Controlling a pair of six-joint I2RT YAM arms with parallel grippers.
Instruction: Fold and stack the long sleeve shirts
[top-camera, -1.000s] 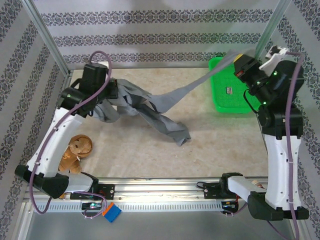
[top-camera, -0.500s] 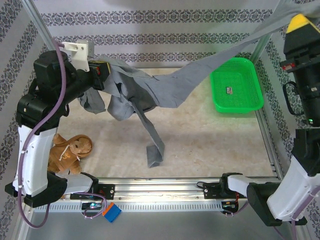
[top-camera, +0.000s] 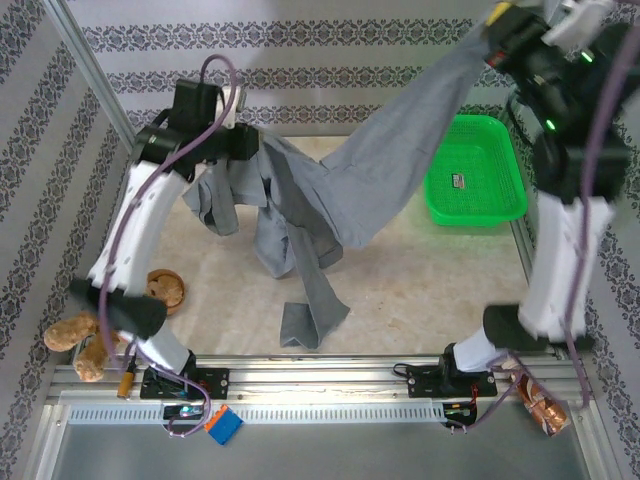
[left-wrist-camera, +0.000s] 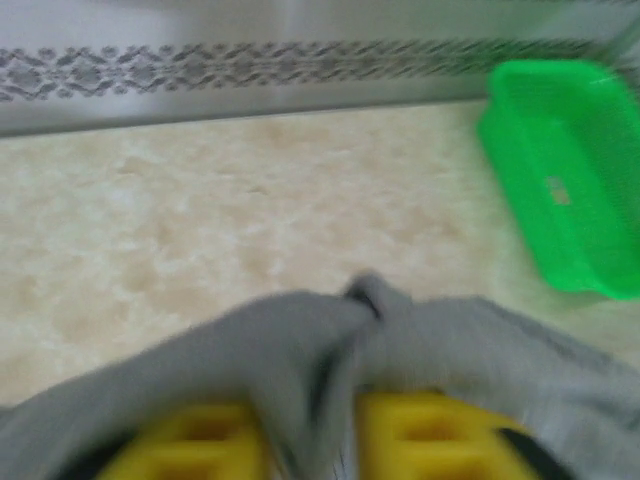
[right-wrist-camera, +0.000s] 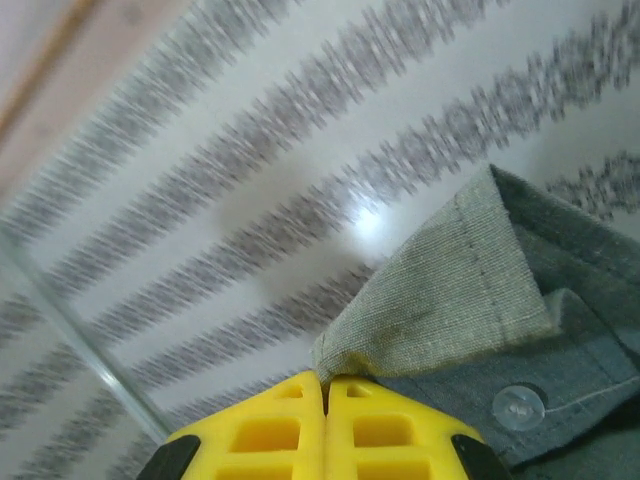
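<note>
The grey long sleeve shirt hangs stretched between my two grippers above the table, and one sleeve end trails on the tabletop near the front. My left gripper is at the back left. In the left wrist view its yellow fingers stand apart, with a fold of the shirt lying in the gap and draped over them; that view is blurred. My right gripper is raised high at the back right. Its yellow fingertips are pressed together on a stitched, buttoned corner of the shirt.
A green basket sits at the back right of the table, and the left wrist view shows the basket too. A brown plush toy lies at the left near the left arm's base. A small blue object rests on the front rail.
The left gripper's fingers have parted around the cloth. The left arm swung right and the right arm moved left while staying high, so the shirt hangs more bunched in the middle.
</note>
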